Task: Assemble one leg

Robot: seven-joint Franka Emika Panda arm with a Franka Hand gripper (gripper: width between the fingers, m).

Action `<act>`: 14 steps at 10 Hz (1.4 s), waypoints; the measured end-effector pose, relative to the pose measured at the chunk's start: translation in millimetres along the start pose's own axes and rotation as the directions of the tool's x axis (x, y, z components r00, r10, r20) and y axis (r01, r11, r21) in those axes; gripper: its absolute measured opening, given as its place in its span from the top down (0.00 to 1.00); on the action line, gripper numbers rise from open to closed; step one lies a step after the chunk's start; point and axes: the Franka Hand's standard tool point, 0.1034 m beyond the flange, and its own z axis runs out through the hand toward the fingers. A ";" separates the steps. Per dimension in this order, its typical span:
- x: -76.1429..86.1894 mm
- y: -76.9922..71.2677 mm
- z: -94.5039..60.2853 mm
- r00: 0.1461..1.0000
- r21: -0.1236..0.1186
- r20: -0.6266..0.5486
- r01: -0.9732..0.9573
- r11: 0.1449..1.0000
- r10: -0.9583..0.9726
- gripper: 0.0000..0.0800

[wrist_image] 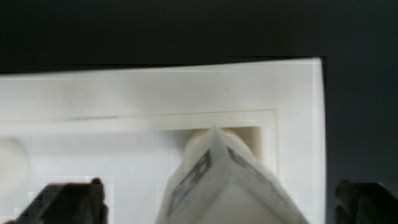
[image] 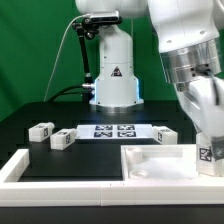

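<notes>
One leg (image: 205, 156), a stubby white block with a black-and-white tag, stands upright at the exterior view's right corner of the large white recessed panel (image: 150, 162). My gripper (image: 207, 140) is right above it. In the wrist view the leg (wrist_image: 222, 170) rises from a corner of the panel (wrist_image: 107, 110), and my gripper (wrist_image: 217, 198) straddles it. The dark fingers (wrist_image: 71, 203) stand wide apart, with a strip of white panel showing on each side of the leg. The jaws are open and do not touch the leg.
Two loose legs (image: 42, 130) (image: 62, 139) lie at the exterior view's left and a third (image: 163, 135) lies behind the panel. The marker board (image: 113, 130) lies in the middle. A white raised rim (image: 18, 166) runs along the front left. The robot base (image: 115, 85) stands behind.
</notes>
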 end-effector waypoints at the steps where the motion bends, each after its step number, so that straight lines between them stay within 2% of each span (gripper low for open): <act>1: 0.3 -1.3 0.5 0.992 -0.012 0.003 0.126 0.992 -0.126 0.19; 3: 0.7 -1.6 0.4 0.939 -0.050 -0.011 0.343 0.938 -0.344 0.19; 5: 2.4 -1.1 0.7 0.869 -0.069 -0.022 0.493 0.867 -0.495 0.19; 6: 3.4 -0.7 0.8 0.808 -0.079 -0.020 0.586 0.806 -0.589 0.19; 10: 6.3 -1.1 -0.1 0.619 -0.091 -0.003 0.782 0.617 -0.785 0.19; 11: 6.2 -1.1 -0.1 0.629 -0.091 -0.004 0.774 0.627 -0.777 0.19; 12: 6.3 -1.1 -0.1 0.629 -0.091 -0.004 0.774 0.627 -0.777 0.31; 13: 6.3 -1.1 -0.1 0.629 -0.091 -0.004 0.774 0.627 -0.777 0.48; 14: 6.1 -1.1 -0.1 0.643 -0.090 -0.005 0.762 0.641 -0.766 0.48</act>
